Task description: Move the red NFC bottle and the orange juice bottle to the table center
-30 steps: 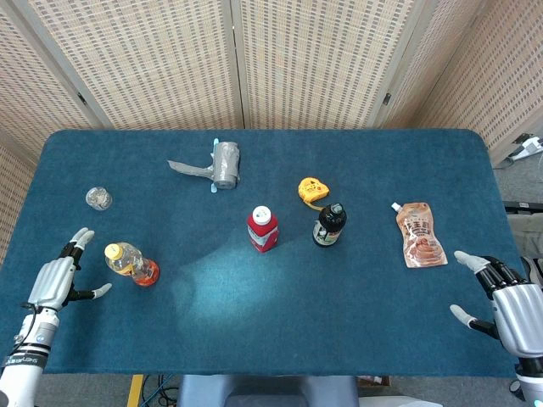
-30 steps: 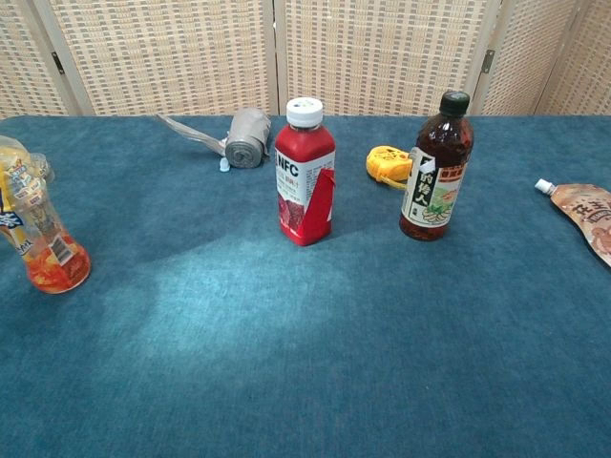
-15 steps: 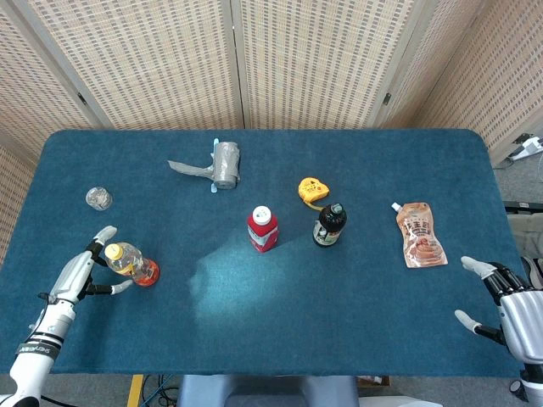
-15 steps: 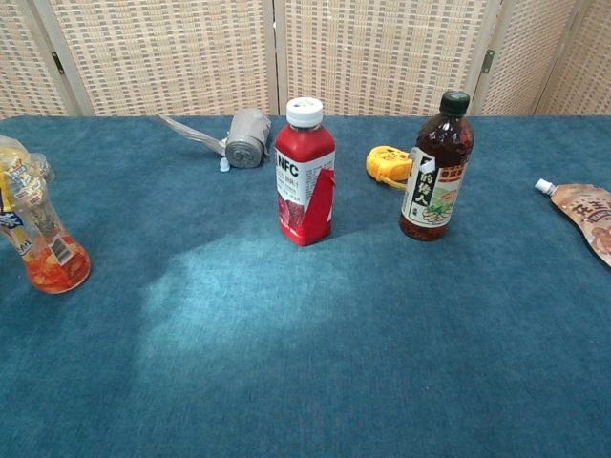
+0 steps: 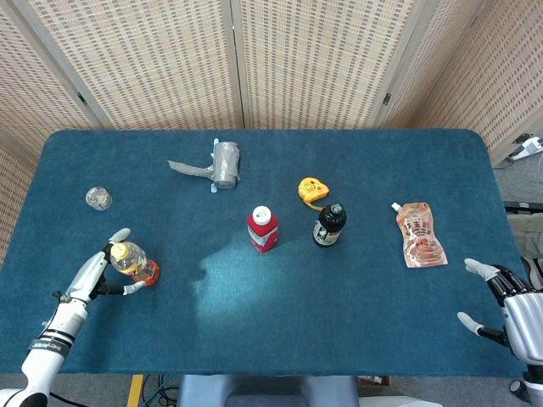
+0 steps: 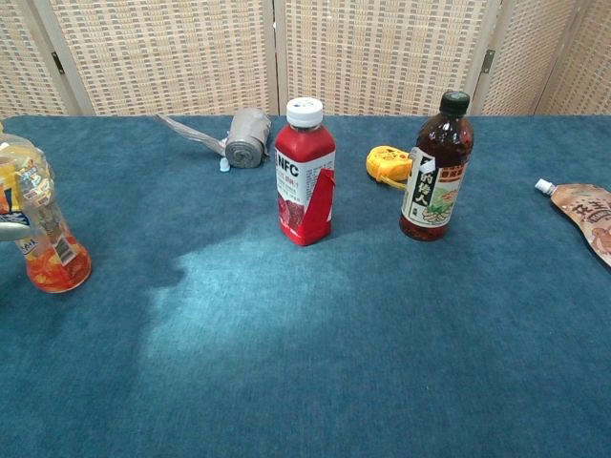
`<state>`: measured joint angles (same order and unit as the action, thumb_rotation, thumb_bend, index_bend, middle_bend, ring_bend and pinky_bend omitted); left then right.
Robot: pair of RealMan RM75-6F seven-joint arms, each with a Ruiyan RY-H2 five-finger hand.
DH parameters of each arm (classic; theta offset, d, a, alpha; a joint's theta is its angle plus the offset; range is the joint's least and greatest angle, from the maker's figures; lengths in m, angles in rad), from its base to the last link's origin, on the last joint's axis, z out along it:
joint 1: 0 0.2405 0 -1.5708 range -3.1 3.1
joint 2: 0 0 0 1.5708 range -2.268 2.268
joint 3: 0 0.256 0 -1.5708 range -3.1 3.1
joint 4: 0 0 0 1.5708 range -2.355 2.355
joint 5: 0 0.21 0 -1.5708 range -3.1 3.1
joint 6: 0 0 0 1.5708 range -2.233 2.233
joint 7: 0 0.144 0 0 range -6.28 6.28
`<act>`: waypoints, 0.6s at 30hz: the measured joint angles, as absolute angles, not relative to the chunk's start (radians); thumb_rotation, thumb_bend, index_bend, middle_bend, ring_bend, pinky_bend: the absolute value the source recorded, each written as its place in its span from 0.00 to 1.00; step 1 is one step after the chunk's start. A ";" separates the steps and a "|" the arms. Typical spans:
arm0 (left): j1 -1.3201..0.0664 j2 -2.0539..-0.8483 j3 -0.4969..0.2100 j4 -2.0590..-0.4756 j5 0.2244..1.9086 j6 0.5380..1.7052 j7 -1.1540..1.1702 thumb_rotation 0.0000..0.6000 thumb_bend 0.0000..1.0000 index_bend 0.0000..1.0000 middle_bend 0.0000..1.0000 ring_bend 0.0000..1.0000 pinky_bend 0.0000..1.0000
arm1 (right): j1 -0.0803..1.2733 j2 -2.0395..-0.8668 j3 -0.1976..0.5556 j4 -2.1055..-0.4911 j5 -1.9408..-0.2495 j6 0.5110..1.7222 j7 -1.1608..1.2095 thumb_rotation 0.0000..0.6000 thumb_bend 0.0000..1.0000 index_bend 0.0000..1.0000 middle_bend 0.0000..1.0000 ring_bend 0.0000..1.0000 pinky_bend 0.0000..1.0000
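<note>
The red NFC bottle (image 5: 262,229) (image 6: 305,176) stands upright with a white cap near the middle of the blue table (image 5: 271,322). The orange juice bottle (image 5: 134,263) (image 6: 43,229) stands upright at the front left. My left hand (image 5: 95,273) is right beside it, with fingers spread above and below the bottle's neck; I cannot tell whether they touch it. In the chest view only a fingertip (image 6: 10,230) shows at the left edge. My right hand (image 5: 513,307) hovers open off the table's front right corner, far from both bottles.
A dark tea bottle (image 5: 329,225) (image 6: 435,172) stands just right of the NFC bottle, with a yellow tape measure (image 5: 312,190) behind it. A grey tape roll (image 5: 226,164), a brown spout pouch (image 5: 420,235) and a small clear object (image 5: 98,197) also lie on the table.
My left hand has moved right, up to the orange juice bottle, and its fingers now flank it. My right hand has barely moved.
</note>
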<state>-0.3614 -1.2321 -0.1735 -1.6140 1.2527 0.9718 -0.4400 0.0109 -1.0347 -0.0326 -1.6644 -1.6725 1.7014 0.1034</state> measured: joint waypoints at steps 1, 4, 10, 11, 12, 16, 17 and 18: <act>-0.364 -1.238 -0.174 -1.610 1.251 0.973 -0.440 1.00 0.08 0.01 0.01 0.10 0.33 | 0.009 -1.035 -0.032 -1.663 -1.673 1.702 0.105 1.00 0.00 0.24 0.32 0.26 0.48; -0.370 -1.253 -0.176 -1.601 1.240 0.974 -0.434 1.00 0.08 0.02 0.01 0.10 0.33 | 0.004 -1.035 -0.029 -1.658 -1.671 1.702 0.109 1.00 0.00 0.24 0.32 0.26 0.48; -0.372 -1.280 -0.185 -1.584 1.202 0.988 -0.420 1.00 0.08 0.14 0.07 0.16 0.33 | -0.004 -1.035 -0.025 -1.645 -1.667 1.698 0.128 1.00 0.00 0.24 0.32 0.26 0.48; -0.371 -1.285 -0.188 -1.581 1.194 0.995 -0.416 1.00 0.08 0.17 0.10 0.18 0.33 | -0.005 -1.034 -0.024 -1.644 -1.667 1.698 0.129 1.00 0.00 0.24 0.32 0.26 0.48; -0.370 -1.291 -0.191 -1.579 1.186 1.003 -0.410 1.00 0.08 0.19 0.12 0.19 0.34 | -0.006 -1.034 -0.023 -1.643 -1.667 1.697 0.132 1.00 0.00 0.24 0.32 0.26 0.48; -0.364 -1.316 -0.204 -1.570 1.155 1.040 -0.385 1.00 0.08 0.36 0.29 0.28 0.38 | -0.009 -1.033 -0.019 -1.640 -1.667 1.696 0.138 1.00 0.00 0.24 0.32 0.26 0.48; -0.362 -1.321 -0.207 -1.568 1.150 1.046 -0.380 1.00 0.08 0.40 0.33 0.30 0.38 | -0.009 -1.033 -0.019 -1.640 -1.667 1.695 0.140 1.00 0.00 0.24 0.32 0.26 0.48; -0.361 -1.325 -0.209 -1.567 1.147 1.050 -0.376 1.00 0.08 0.43 0.36 0.31 0.39 | -0.010 -1.033 -0.018 -1.639 -1.667 1.694 0.142 1.00 0.00 0.24 0.32 0.26 0.48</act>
